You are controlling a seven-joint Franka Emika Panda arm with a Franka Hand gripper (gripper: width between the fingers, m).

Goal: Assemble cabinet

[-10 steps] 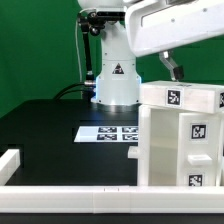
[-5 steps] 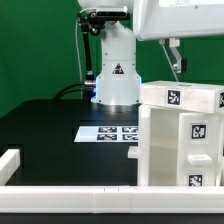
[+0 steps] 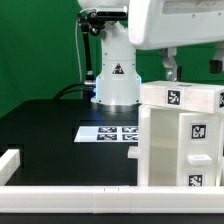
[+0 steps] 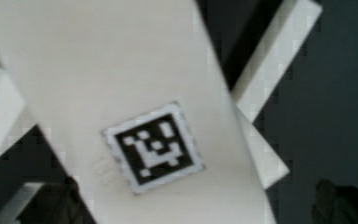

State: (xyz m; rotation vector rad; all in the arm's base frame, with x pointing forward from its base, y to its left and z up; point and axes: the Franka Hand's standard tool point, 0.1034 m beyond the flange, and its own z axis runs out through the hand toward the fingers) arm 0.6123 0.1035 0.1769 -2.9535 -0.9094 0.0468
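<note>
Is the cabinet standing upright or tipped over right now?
Upright. The cabinet stands square on the table, its top edge level and sides vertical in the exterior view.

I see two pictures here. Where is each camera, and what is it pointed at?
Exterior view: off the arm, low by the table, facing the robot's base; the cabinet fills its right, the fingers hang above it.
Wrist view: on the wrist, looking close at a white tagged panel; the gripper's two fingers show at the bottom corners.
Shared: probably the cabinet.
</note>
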